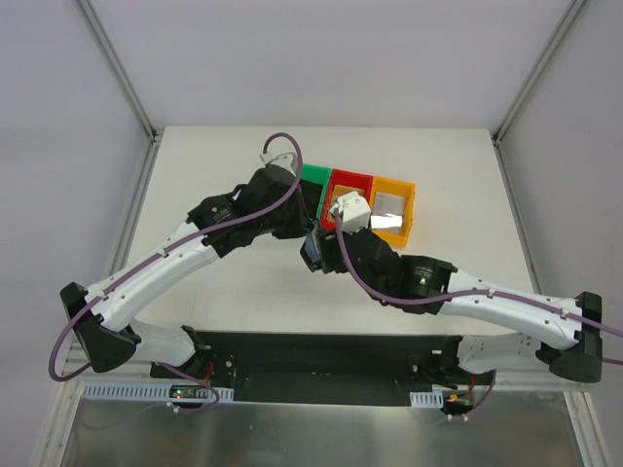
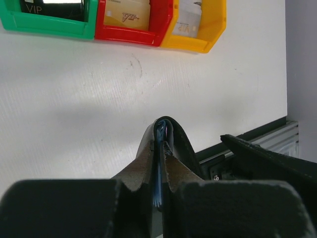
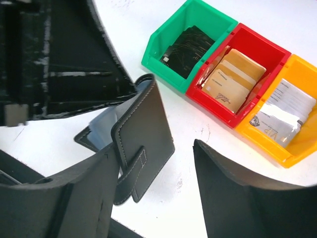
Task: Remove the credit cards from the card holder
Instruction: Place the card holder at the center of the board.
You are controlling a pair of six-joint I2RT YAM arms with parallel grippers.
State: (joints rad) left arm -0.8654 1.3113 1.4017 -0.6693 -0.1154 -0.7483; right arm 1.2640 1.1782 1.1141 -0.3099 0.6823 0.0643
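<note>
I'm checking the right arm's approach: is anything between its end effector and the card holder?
Nothing visible does. The card holder, clamped in the left end effector, sits right at the open fingers of the right end effector.

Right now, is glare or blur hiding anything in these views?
Top view: glare whitens the silver card in the yellow bin. Left wrist view: the left end effector is soft and dark, clamped on the wallet. Right wrist view: wallet sharp, that card glinting.
</note>
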